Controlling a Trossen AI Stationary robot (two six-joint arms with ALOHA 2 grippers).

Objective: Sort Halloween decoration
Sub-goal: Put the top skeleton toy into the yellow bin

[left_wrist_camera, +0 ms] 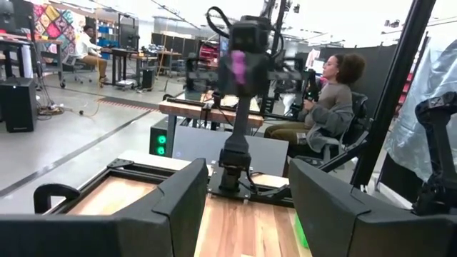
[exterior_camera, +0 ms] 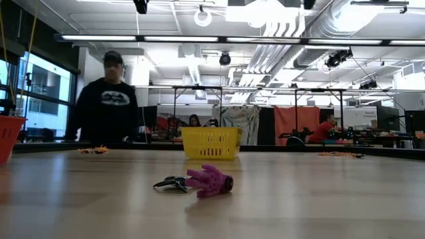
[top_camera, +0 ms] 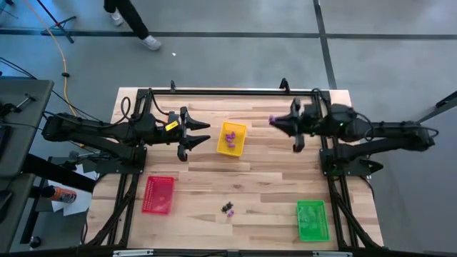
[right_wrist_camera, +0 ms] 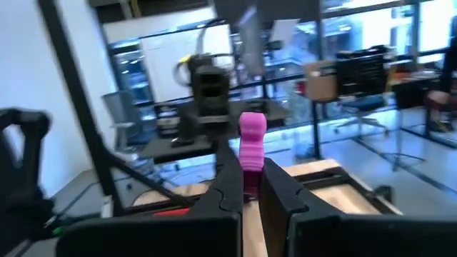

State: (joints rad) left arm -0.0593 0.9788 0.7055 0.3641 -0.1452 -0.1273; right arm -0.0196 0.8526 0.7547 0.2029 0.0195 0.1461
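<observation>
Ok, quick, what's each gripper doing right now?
Left gripper: open, holding nothing, beside the yellow tray.
Right gripper: shut on a purple trinket, raised above the table.

Table (top_camera: 271, 178) carries three trays. One tray (top_camera: 231, 138) sits centre, toward the far edge, with trinkets (top_camera: 230, 137) inside. A second tray (top_camera: 158, 194) lies near the left front; a third tray (top_camera: 312, 220) lies at the right front corner. A loose cluster (top_camera: 228, 208) rests on the table at centre front, between the two front trays. Left gripper (top_camera: 202, 135) hangs just left of the centre tray. Right gripper (top_camera: 275, 121) hangs right of it, a trinket (top_camera: 271, 119) between its fingers. A person (exterior_camera: 106, 99) stands beyond the far edge.
</observation>
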